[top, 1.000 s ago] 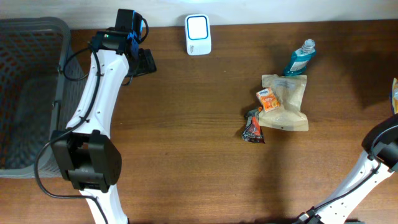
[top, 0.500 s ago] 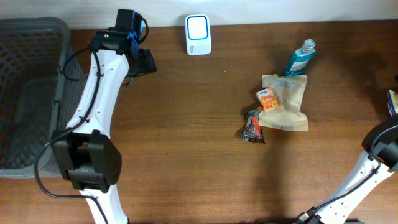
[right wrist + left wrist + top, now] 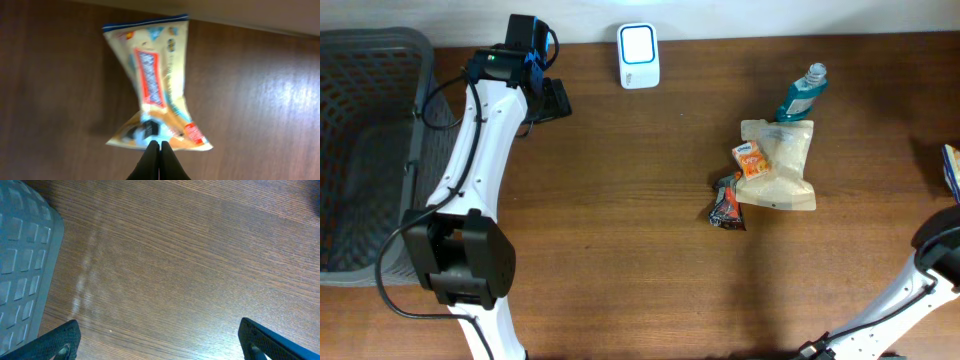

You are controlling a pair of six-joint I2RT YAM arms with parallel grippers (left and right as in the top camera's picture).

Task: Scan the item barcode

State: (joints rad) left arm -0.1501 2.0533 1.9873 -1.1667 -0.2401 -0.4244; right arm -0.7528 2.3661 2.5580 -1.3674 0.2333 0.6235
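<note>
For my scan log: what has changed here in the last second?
The cream snack packet with a blue top edge, at the far right, slid slightly toward the robot; the right tool has shut above it. The open left tool, white rectangular scanner and tan paper pouch stayed put.

A grey mesh basket point(image 3: 360, 150) sat at the left end of the brown wooden bench point(image 3: 620, 260), a white boxy scanner point(image 3: 638, 55) at its back edge. Right of centre, a teal plastic bottle point(image 3: 802, 92) lay behind a tan paper pouch point(image 3: 785, 175); a small orange packet point(image 3: 750, 158) lay on the pouch, a dark wrapper point(image 3: 726, 203) against its front-left corner. A cream snack bag point(image 3: 951, 165) was at the far right.
</note>
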